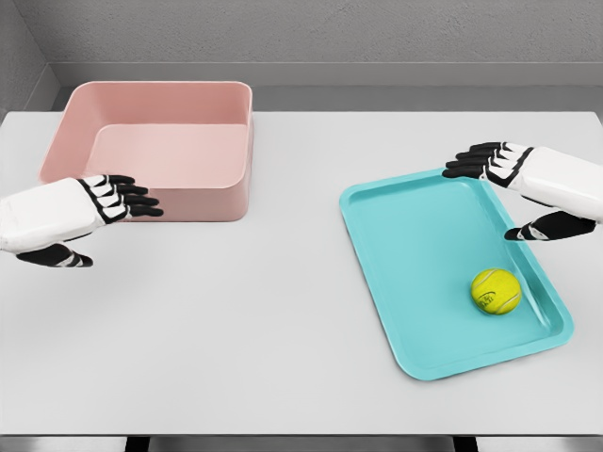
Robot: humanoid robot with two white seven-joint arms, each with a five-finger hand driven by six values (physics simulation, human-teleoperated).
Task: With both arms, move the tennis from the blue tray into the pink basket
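- Flat white rectangular table (236, 320) fills most of head view; grey wall behind at 12 o'clock.
- Pink plastic basket w/ rounded corners and tall walls (203, 200) sits at approx 10 o'clock on table, upright, open top, nothing visible inside.
- Blue-teal shallow rectangular tray w/ raised rim (415, 245) lies at approx 4 o'clock, well apart from basket, turned a bit so its long side runs toward 5 o'clock.
- Left hand, white w/ black fingertips (89, 212), comes in from 9 o'clock edge; fingers straight and held together, pointing toward 3 o'clock, thumb dropped below palm. Open, holds nothing. Fingertips appear just in front of basket's near wall near the wall's middle; contact can't be told.
- Right hand, same white/black build (528, 184), comes in from 3 o'clock edge above tray's far right corner; fingers extended toward 9 o'clock, thumb hanging below, spread from fingers. Open, holds nothing; whether it touches tray rim can't be told.
- Yellow-green fuzzy tennis ball (496, 291) rests on tray floor near tray's 4 o'clock side, close to right rim. It sits below and apart from right hand, at roughly hand's 6 o'clock. Well apart from left hand and basket.
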